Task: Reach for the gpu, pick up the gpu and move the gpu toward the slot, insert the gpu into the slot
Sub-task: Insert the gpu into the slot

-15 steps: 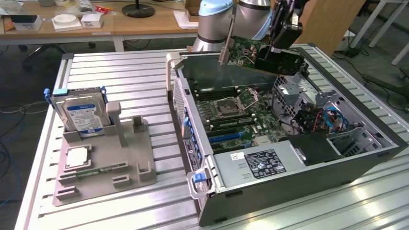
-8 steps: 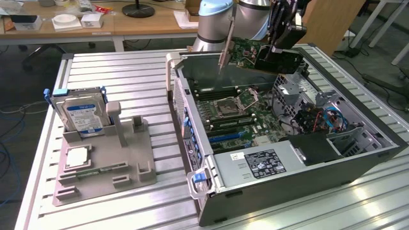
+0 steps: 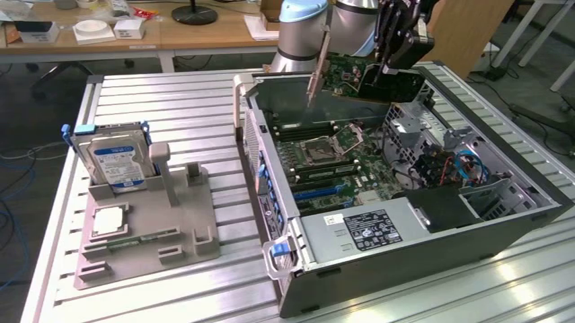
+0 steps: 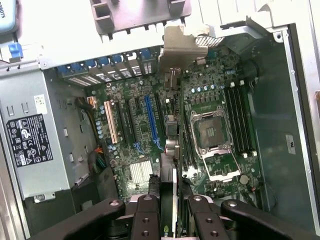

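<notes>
Gripper (image 4: 169, 202) jaws clamped on gpu (image 3: 346, 73); card upright (bracket at ext. view's left), hovering over mobo (image 3: 332, 168) in open PC case (image 3: 422, 252).

Bright, even light from above. Table (image 3: 526, 272) glares white beside the case (image 3: 404, 256). Inside it's dimmer, darkest near my fingers (image 4: 145, 220).

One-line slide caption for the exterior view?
Gripper holds the gpu above the open computer case; a hard drive stands in the grey holder alongside.

Silver arm (image 3: 355, 23) with pale-blue caps, black hand (image 4: 171, 202).
</notes>
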Controlling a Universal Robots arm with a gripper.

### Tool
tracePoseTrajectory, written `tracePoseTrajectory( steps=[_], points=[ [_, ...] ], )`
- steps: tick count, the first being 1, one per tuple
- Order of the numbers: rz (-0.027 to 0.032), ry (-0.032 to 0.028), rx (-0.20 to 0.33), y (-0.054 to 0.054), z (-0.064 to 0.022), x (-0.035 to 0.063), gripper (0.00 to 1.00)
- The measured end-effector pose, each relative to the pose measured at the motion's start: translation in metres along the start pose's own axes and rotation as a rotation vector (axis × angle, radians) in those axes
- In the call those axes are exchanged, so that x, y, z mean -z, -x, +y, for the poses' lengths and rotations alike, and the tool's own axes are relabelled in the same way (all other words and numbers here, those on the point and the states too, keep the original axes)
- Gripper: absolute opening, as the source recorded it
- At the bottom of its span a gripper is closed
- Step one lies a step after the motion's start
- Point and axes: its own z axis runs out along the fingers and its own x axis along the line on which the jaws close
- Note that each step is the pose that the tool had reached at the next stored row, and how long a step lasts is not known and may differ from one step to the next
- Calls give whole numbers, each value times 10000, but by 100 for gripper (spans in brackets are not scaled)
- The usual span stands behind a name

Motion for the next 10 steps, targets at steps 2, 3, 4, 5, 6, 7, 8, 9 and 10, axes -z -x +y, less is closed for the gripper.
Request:
tracePoseTrajectory(
  steps=[2,3,4,5,6,7,8,9,10],
  points=[
    [-3,-19,0,0,0,-4,26],
    [-8,-70,0,0,0,-9,26],
    [-12,-106,15,0,1,-12,26],
    [-11,-154,58,0,0,-13,26],
    [-23,-212,94,0,1,-16,26],
    [-38,-276,136,4,1,-21,26],
    [-44,-294,227,4,0,-26,26],
    [-51,-324,287,4,1,-30,26],
    [-58,-365,317,10,2,-39,26]
  ],
)
